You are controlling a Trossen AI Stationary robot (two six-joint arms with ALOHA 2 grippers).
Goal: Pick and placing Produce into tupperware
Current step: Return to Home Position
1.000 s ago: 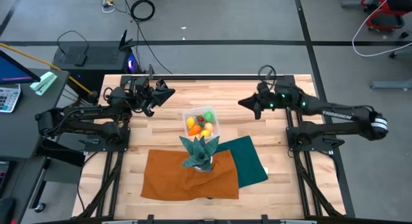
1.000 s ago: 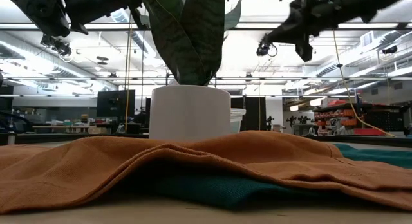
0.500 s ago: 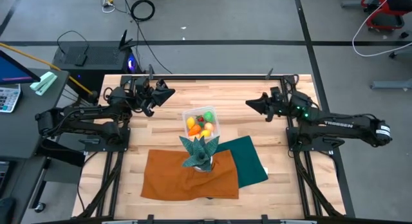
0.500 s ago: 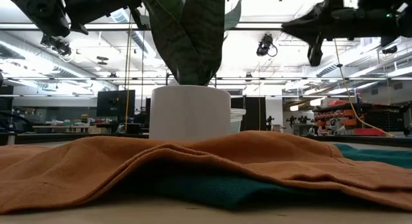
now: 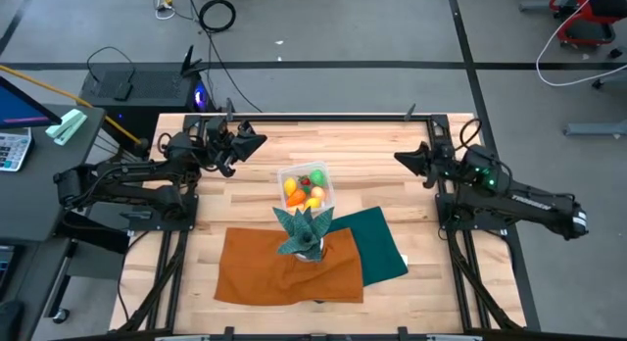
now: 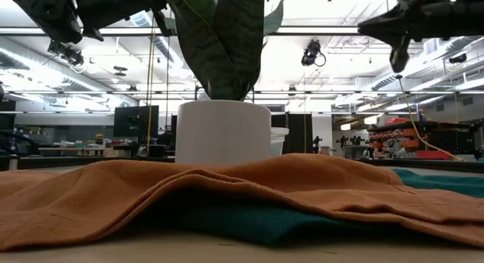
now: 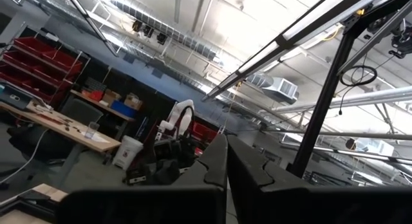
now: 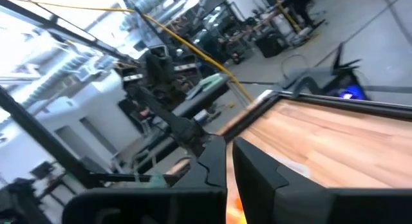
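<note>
While the produce [image 5: 304,189] sits piled inside the clear tupperware [image 5: 331,190] near the middle of the worktop [image 5: 245,199], both arms hang up in the air holding nothing. The left gripper [image 5: 260,140] is over the far-left part and the right gripper [image 5: 399,158] over the far-right, each with its fingers pressed together. A teal plant [image 5: 302,228] stands just beside the tupperware.

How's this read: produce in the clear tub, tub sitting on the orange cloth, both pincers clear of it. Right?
Not quite: the clear tub sits on the bare wooden table, just beyond the orange cloth, as the high view shows. The rest holds: produce in the tub, left pincer and right pincer both clear of it.
</note>
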